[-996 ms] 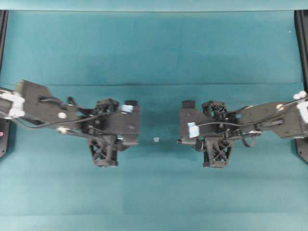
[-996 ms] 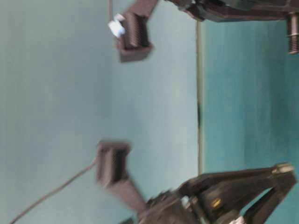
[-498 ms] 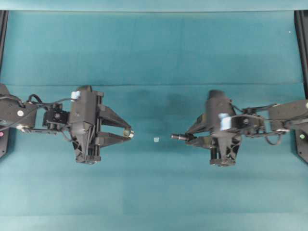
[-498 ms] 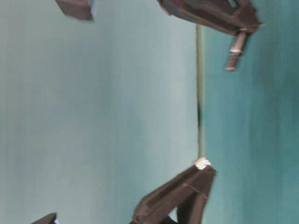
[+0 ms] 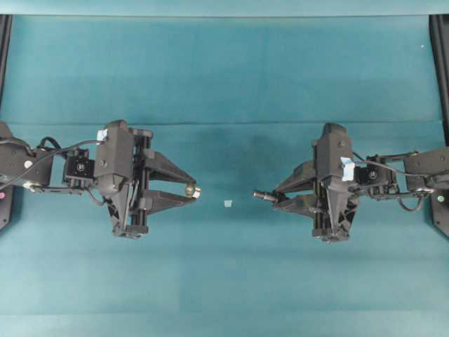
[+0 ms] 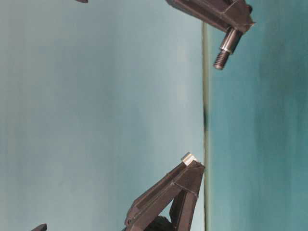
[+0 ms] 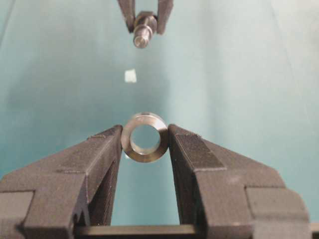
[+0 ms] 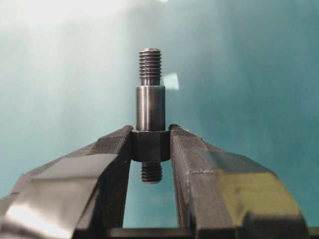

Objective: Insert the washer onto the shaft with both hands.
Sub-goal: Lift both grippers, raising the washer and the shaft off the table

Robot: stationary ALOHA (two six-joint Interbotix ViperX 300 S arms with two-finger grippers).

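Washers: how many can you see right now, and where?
1. The washer is pinched between the left gripper's fingertips, its hole facing the shaft held by the right gripper. None lies on the cloth; the arms could hide more.

Overhead view looks straight down, taking in both arms. Table-level view sits low and close, turned sideways. Left wrist camera peers out between the left gripper (image 7: 145,144) fingertips, close on the washer (image 7: 145,137), sharing the shaft (image 7: 143,31) ahead with the right wrist camera's close-up.
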